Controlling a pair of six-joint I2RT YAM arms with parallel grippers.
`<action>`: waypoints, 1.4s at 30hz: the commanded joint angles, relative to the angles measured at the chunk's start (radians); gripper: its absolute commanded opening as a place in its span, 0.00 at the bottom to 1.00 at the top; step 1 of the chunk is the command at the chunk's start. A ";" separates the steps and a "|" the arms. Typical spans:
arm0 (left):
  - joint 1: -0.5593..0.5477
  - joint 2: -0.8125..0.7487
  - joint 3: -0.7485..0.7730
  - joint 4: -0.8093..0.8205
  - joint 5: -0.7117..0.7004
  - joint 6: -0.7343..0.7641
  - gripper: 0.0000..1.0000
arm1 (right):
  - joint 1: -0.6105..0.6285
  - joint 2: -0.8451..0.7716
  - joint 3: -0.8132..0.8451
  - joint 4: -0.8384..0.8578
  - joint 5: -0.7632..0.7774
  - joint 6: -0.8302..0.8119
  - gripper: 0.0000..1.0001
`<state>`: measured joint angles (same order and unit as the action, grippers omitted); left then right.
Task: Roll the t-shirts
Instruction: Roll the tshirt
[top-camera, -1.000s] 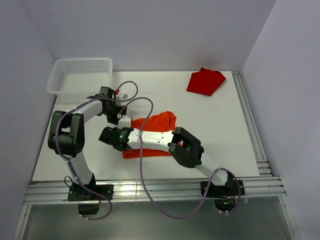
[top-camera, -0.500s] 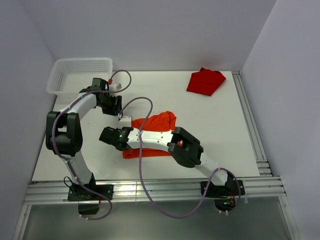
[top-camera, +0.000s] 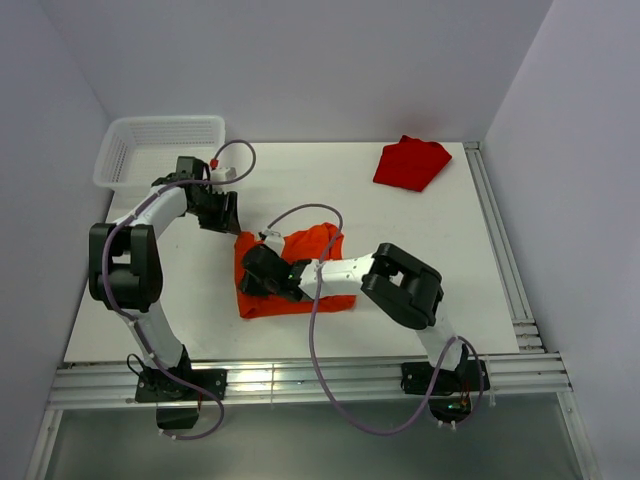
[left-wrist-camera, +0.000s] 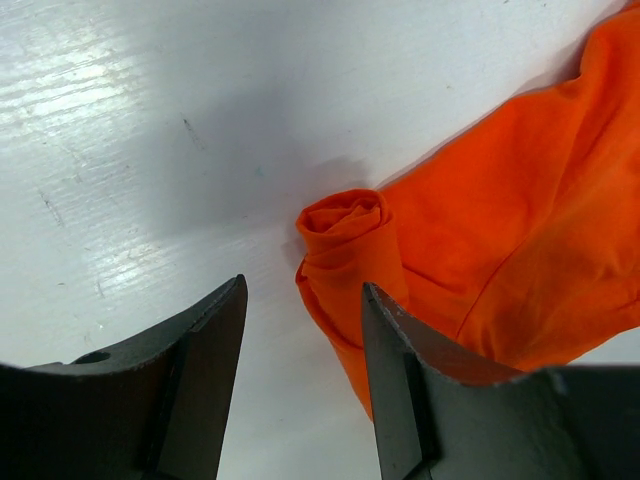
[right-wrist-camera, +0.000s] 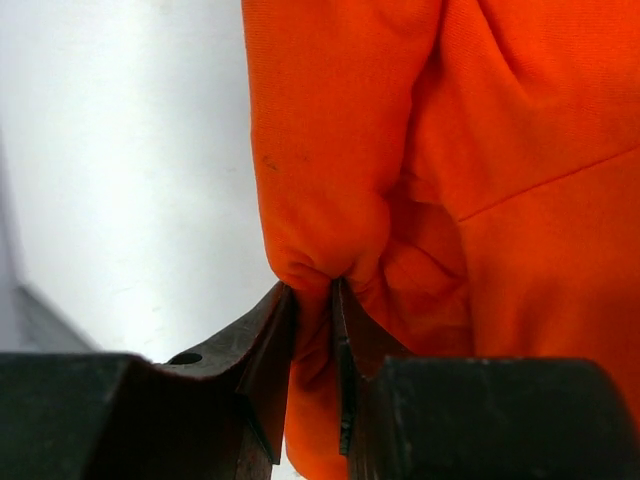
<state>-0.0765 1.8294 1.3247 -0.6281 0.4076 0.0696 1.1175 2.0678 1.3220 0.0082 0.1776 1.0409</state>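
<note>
1. Orange tee (top-camera: 322, 242) lies bunched near the middle of the white table (top-camera: 440, 215), between the two arms, with the right arm stretched across it.
2. Its left edge is wound into a tight roll (left-wrist-camera: 345, 232). The left wrist view shows the spiral end of that roll resting on the table, with flatter cloth spreading away to the right.
3. Right gripper (right-wrist-camera: 312, 297) sits low over the tee's left part, near the roll. Its fingers (right-wrist-camera: 268, 345) are pinched together on a raised fold of the orange cloth, which bulges just above the tips. Only the cloth's thickness parts them.
4. Left gripper (top-camera: 225, 220) hangs over bare table just beyond the tee's far left corner. Its fingers (left-wrist-camera: 215, 330) stand apart and hold nothing. White table shows in the gap, and the roll's end lies just past the tip of the right-hand finger. Whether they touch I cannot tell.
5. Red tee (top-camera: 410, 163) lies folded into a rough wedge at the far right corner of the table, well apart from both grippers and from the orange tee.
6. White mesh basket (top-camera: 160, 150) stands at the far left corner, just beyond the left arm's wrist.
7. Lilac cables (top-camera: 300, 210) loop from each arm above the table.
</note>
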 joint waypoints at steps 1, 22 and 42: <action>0.011 -0.041 0.004 -0.010 0.036 0.027 0.55 | -0.025 -0.034 -0.098 0.280 -0.171 0.036 0.22; 0.003 -0.005 -0.074 0.015 0.172 0.018 0.56 | -0.107 0.015 -0.474 0.944 -0.267 0.426 0.22; -0.121 0.036 -0.041 0.060 -0.070 -0.059 0.19 | -0.088 -0.100 -0.495 0.586 -0.130 0.404 0.32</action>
<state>-0.1734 1.8824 1.2633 -0.6014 0.4271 0.0204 1.0187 2.0220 0.8192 0.7765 -0.0196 1.4895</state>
